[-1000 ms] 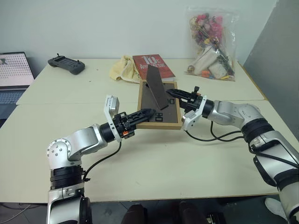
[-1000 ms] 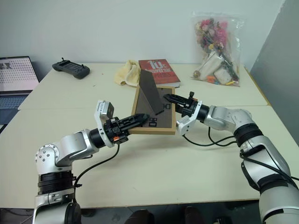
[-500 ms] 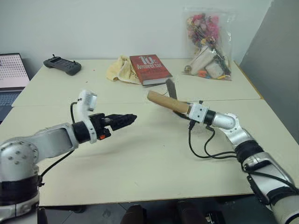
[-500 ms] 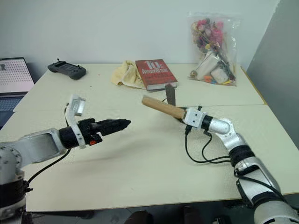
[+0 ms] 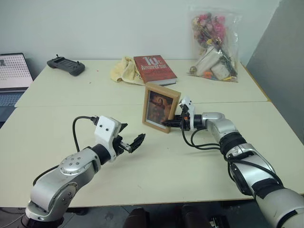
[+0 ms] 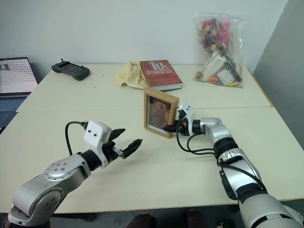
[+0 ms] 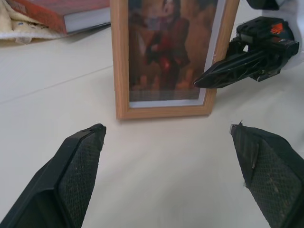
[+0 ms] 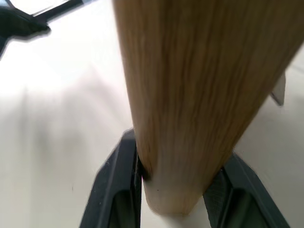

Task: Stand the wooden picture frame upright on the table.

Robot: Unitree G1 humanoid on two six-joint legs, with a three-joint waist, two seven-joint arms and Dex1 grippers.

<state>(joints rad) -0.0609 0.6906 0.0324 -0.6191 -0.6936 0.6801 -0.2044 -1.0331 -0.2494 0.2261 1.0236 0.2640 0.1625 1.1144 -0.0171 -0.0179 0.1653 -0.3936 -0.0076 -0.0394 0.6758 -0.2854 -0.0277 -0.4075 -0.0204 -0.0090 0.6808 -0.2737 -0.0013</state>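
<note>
In the left eye view, centre, we see the frame (image 5: 161,108) upright on the table (image 5: 190,161), our right gripper (image 5: 169,123) clamping its lower right edge. Left wrist view: our left gripper (image 7: 168,164) gapes wide (holding nothing), just below the frame. Right wrist view: fingers (image 8: 118,183) pinch wood.

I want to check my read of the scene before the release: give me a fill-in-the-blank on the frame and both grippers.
1. The wooden picture frame stands ____ on the table, its picture facing the robot.
2. The right gripper is ____ on the frame's lower corner.
3. The left gripper, clear of the frame, has its fingers ____.
4. The red book lies ____ the frame, beside a yellow cloth.

Missing words: upright; shut; open; behind
</note>
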